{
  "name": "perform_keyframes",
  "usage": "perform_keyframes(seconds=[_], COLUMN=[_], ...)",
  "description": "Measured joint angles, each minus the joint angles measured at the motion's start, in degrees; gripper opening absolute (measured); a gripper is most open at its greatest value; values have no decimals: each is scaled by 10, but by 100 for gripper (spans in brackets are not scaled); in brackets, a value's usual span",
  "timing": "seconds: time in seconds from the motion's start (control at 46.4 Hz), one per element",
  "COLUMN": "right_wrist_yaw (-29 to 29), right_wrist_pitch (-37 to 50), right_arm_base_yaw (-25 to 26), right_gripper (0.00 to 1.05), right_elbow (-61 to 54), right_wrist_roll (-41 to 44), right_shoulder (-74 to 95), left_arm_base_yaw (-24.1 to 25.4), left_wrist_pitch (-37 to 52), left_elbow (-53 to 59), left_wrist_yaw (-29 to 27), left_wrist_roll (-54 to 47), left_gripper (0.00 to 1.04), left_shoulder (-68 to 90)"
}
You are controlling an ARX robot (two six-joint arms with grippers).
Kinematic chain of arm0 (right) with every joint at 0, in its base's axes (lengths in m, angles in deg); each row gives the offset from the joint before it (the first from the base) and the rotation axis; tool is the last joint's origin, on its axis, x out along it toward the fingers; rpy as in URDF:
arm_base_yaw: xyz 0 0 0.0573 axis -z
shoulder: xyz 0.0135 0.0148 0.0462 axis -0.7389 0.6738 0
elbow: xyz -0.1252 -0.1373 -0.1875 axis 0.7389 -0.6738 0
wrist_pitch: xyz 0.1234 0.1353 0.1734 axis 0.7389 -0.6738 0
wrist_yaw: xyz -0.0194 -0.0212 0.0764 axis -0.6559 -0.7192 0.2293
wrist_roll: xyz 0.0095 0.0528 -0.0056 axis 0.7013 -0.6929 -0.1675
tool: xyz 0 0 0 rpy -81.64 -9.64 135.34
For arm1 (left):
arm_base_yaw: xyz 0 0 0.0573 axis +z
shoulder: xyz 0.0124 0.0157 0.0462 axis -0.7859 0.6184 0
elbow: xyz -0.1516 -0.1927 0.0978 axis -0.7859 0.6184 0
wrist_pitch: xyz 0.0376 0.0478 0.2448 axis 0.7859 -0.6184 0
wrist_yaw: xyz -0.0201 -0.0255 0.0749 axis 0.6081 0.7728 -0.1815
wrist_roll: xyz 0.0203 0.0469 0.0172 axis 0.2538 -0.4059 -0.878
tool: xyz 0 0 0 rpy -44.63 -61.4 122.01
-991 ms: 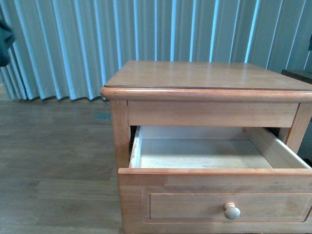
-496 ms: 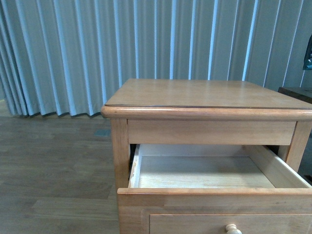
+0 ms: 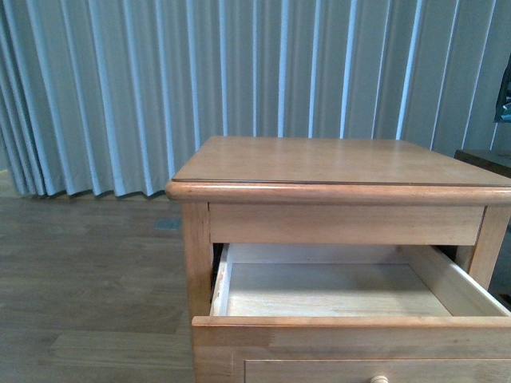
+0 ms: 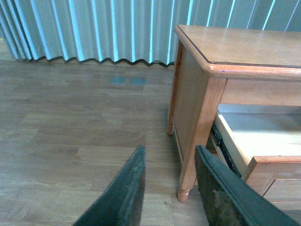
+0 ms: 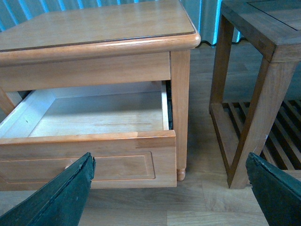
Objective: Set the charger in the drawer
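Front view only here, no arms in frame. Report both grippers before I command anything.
Observer: The left gripper hangs over the floor beside the cabinet, jaws open with nothing between them.
Operator: Now the right one.
Observer: The right gripper faces the open drawer, jaws spread wide and empty.
Operator: Name anything near it.
Observer: A darker side table stands close beside the cabinet, and it has a slatted lower shelf.
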Motion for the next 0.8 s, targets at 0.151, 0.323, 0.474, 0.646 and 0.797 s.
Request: perform_keyframes(seconds=[0.151, 0.323, 0.474, 0.646, 0.797], right_wrist_yaw=[0, 0, 0, 0, 0], right_wrist_pitch=[0, 0, 0, 0, 0], right_arm_base_yaw=[0, 0, 0, 0, 0], right_gripper=[96, 96, 96, 96, 96], right_elbow=[0, 0, 0, 0, 0], right_wrist_roll=[0, 0, 0, 0, 0], right_shoulder=[0, 0, 0, 0, 0], left_arm_base_yaw=[28, 79, 80, 80, 80], left_wrist_pitch=[-12, -29, -52, -75, -83], left_elbow=[22, 41, 57, 66, 82], left_wrist_yaw=[34, 73, 77, 78, 78], left_wrist_roll=[-5, -9, -10, -11, -11], left_gripper=[9, 4, 4, 4, 4], left_shoulder=[-36, -72, -111, -143, -176])
